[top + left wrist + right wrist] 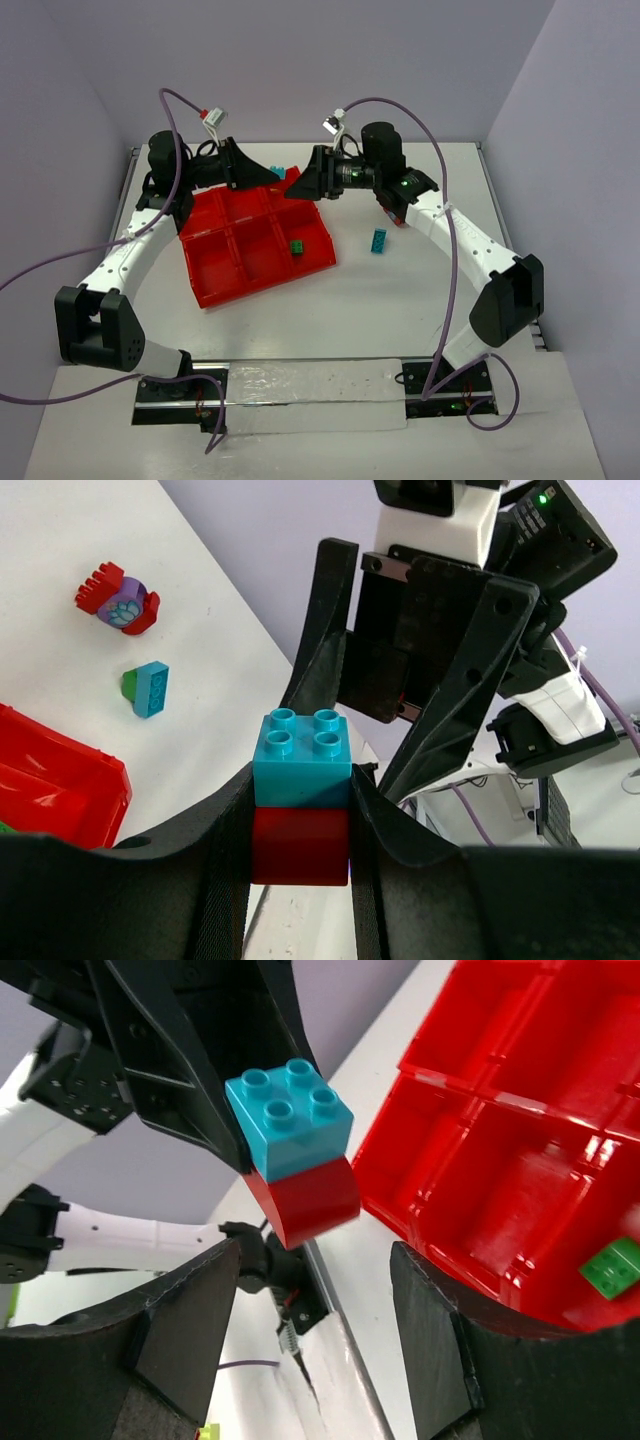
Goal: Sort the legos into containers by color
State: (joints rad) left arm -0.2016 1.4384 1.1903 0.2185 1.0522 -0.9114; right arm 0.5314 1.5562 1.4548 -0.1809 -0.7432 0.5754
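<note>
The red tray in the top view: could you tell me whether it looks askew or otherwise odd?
Yes. The red tray sits rotated, its edges at an angle to the table edges. It holds one green brick; a teal brick lies outside, on the table to its right.

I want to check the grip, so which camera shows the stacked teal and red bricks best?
Left wrist: the stacked bricks fill the centre, clamped by the left end effector. Right wrist shows them clearly, but the grip is hidden behind. The top view shows only a teal speck.
</note>
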